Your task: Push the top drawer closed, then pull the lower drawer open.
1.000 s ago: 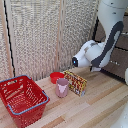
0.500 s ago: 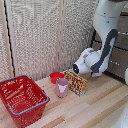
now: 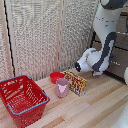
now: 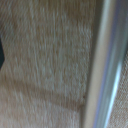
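Observation:
The dark-brown cabinet [image 3: 121,46] stands at the exterior view's right edge, mostly hidden behind my white arm [image 3: 102,47]. Dark drawer fronts show there, but I cannot tell the top drawer from the lower drawer or whether either is open. My arm bends low in front of the cabinet's lower part. The forearm hides the gripper, so its fingers do not show. The blurred wrist view is filled by a brown wooden surface [image 4: 45,60] with a slim silver bar handle [image 4: 102,65] very close to the camera.
A red basket [image 3: 22,99] sits on the wooden table top at the exterior view's left. A red bowl [image 3: 56,77], a pink cup [image 3: 62,87] and a patterned box [image 3: 75,82] stand near the arm's lower end. Beige slatted screens [image 3: 40,35] form the back wall.
The arm has dropped lower and folded closer to the bottom of the cabinet. The basket, bowl, cup and box have not moved.

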